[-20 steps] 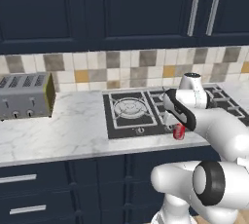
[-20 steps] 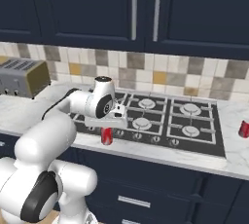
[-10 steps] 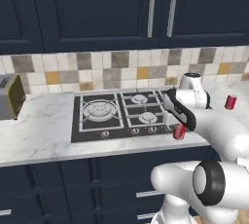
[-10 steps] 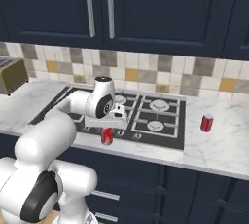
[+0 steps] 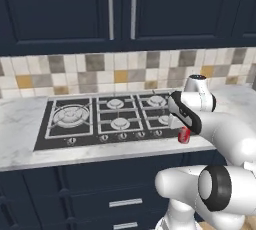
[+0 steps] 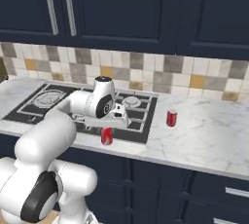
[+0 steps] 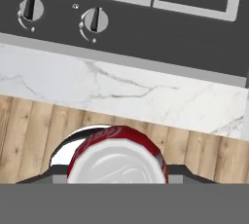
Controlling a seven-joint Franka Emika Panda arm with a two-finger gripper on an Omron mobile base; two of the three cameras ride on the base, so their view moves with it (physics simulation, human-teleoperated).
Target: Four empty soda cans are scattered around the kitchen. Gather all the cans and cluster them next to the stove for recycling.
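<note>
Red soda can (image 7: 116, 156) sits clamped in my gripper (image 6: 108, 131), jaws closed on its sides, silvery top facing the hand camera; I see it hanging over the counter's front edge (image 7: 121, 91), wooden floor (image 7: 29, 121) below; beyond lies the black stove (image 5: 100, 119) with its front knobs (image 7: 93, 19); farther right, a second red can (image 6: 171, 118) stands upright on the marble, just beside the stove.

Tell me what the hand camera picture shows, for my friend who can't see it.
A red soda can with a silvery top sits between the gripper fingers, seen from above. Below it lies wood floor, then the white marble counter edge and the black stove with two front knobs.
</note>
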